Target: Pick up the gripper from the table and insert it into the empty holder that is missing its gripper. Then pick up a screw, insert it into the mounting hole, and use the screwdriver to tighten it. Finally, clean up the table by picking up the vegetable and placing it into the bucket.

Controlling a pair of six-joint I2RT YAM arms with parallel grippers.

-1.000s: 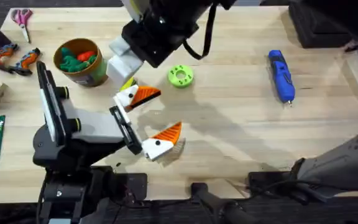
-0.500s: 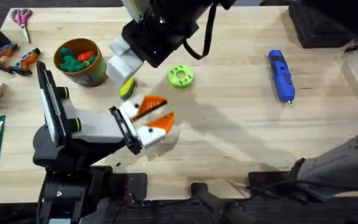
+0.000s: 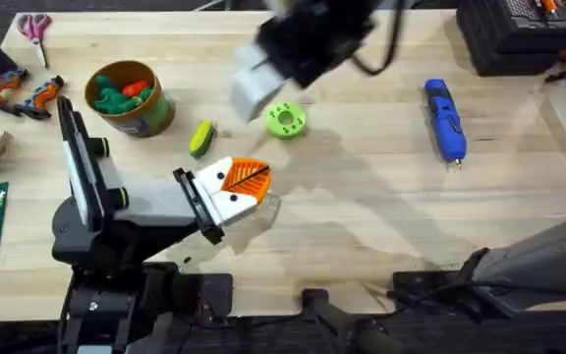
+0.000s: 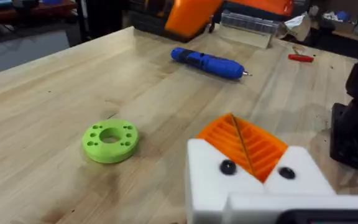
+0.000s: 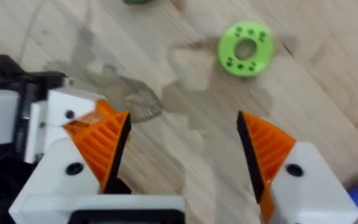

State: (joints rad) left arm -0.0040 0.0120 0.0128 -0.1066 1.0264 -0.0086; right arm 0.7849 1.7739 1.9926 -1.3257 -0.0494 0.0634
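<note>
Overhead: the left gripper [image 3: 252, 179] lies low over the middle of the surface [image 3: 362, 216], its orange pads pressed together with nothing visible between them. The vegetable [image 3: 201, 139] rests on the wood just to the far left of that gripper, apart from it; its long axis runs near to far with a slight lean. The bucket [image 3: 129, 98] stands a little farther left and far of the vegetable, with dark green and orange toys inside. The left arm is plainly the nearer one for the clean-up, and I judge that its gripper must open and swing far-left to straddle the vegetable across its short side. The right arm [image 3: 312, 39] hangs high at the far side, dark and smeared, so its fingers cannot be read here. The screwdriver [image 3: 444, 120] lies well off to the right, its bit pointing near; a green disc [image 3: 285, 120] sits between it and the vegetable.

Left wrist: the ribbed orange pads [image 4: 253, 149] meet along one thin seam; beyond them are the green disc and the screwdriver. An orange shape at the far edge and a black mass at the side are cut off and hard to name.

Right wrist: the right gripper [image 5: 182, 149] is spread wide, an orange pad on each white finger and bare wood between; the green disc lies beyond. A green sliver at the frame's edge is too cropped to identify.
</note>
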